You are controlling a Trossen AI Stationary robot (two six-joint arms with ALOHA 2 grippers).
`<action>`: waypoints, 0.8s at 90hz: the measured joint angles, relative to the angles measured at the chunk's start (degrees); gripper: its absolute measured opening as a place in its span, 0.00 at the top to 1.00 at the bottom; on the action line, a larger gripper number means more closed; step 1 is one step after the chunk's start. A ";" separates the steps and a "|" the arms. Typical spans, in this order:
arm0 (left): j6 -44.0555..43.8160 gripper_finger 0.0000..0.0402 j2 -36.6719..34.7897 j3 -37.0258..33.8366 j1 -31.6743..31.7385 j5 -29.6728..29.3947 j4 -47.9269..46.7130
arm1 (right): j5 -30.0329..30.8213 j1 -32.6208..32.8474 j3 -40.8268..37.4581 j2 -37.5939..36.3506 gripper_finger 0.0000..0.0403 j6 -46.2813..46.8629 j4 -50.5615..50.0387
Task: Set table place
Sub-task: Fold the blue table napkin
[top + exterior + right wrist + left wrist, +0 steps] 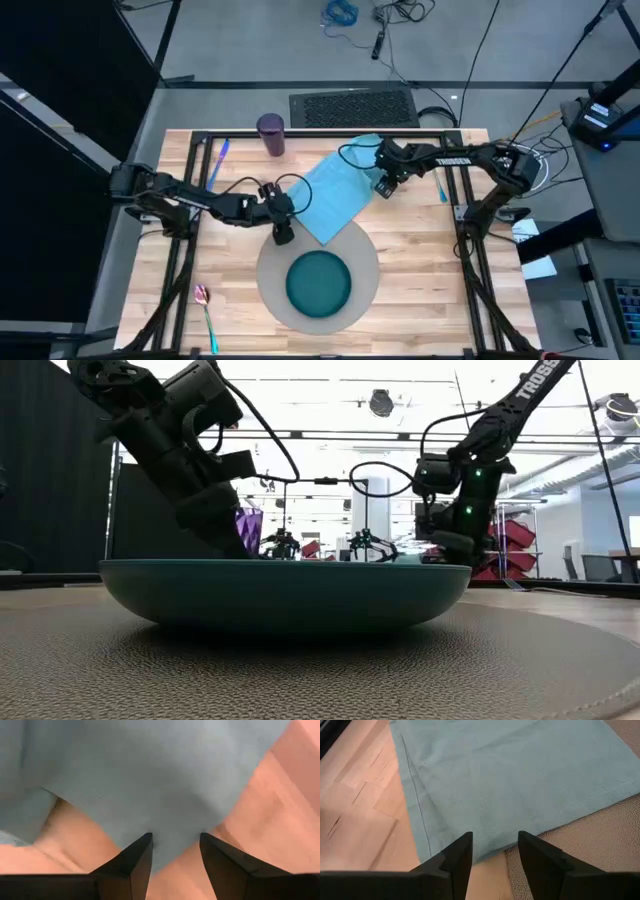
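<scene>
Pale wood table [420, 270]; grey mat [268, 270] near front edge, teal plate [319, 281] centred on it. Light blue napkin [335, 195] behind, one corner overlapping mat. Left gripper [494, 854] and right gripper [175, 851] parted narrowly over opposite napkin edges, holding nothing.

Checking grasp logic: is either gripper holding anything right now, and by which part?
Nothing held. Left gripper is open at the napkin's corner near the mat; right gripper is open over its opposite edge.
</scene>
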 joint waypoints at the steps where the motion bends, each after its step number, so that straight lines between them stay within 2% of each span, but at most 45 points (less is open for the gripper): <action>1: 0.00 0.64 0.00 0.00 0.00 0.00 -0.01 | 0.79 0.00 0.00 0.00 0.61 -0.05 -0.14; 27: -1.07 0.64 0.00 0.00 -0.02 -0.02 -0.01 | 23.02 0.00 -0.11 0.04 0.61 -0.66 -6.29; 44: -1.07 0.64 0.00 0.00 0.00 -0.02 -0.02 | 30.60 0.81 0.58 0.04 0.61 -0.52 -6.14; 56: -1.09 0.64 0.00 0.00 0.00 -0.02 -0.02 | 27.74 2.68 3.42 -0.22 0.61 0.25 -7.22; 66: -1.16 0.64 0.00 0.00 0.00 -0.02 -0.02 | 17.94 4.48 5.82 -0.57 0.61 1.58 -7.49; 72: -1.25 0.64 0.00 0.00 0.00 -0.02 -0.02 | 9.16 4.87 6.55 -0.57 0.61 2.21 -7.24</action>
